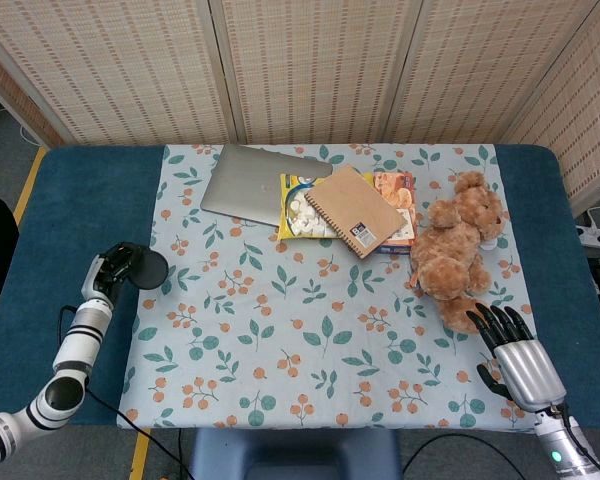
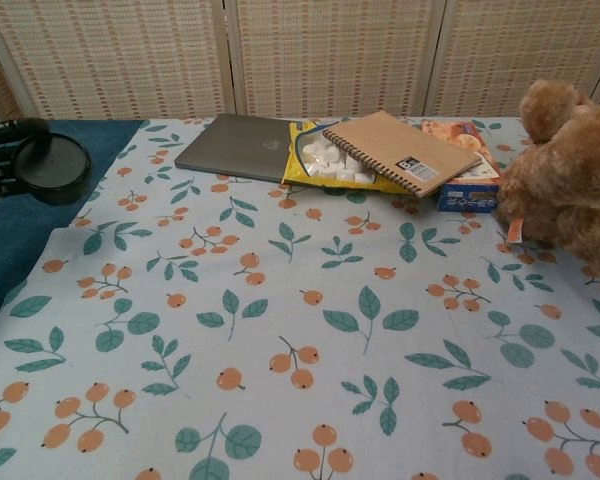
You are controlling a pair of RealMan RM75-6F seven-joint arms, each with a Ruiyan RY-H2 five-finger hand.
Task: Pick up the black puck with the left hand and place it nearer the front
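Left hand (image 1: 108, 268) grasping black puck (image 1: 146, 268), flat face up, right hand (image 1: 515, 352) spread

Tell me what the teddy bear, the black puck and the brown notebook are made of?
Teddy bear: soft plush fabric, going by its shaggy brown fur. Black puck, held by the left hand: probably hard plastic or rubber; it looks smooth, dark and fairly matte. Notebook: plain brown card cover, likely kraft paper, with a spiral binding along one edge.

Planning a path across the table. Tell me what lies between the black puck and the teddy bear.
Head view: only bare floral cloth lies between the black puck, held by the left hand, and the teddy bear.
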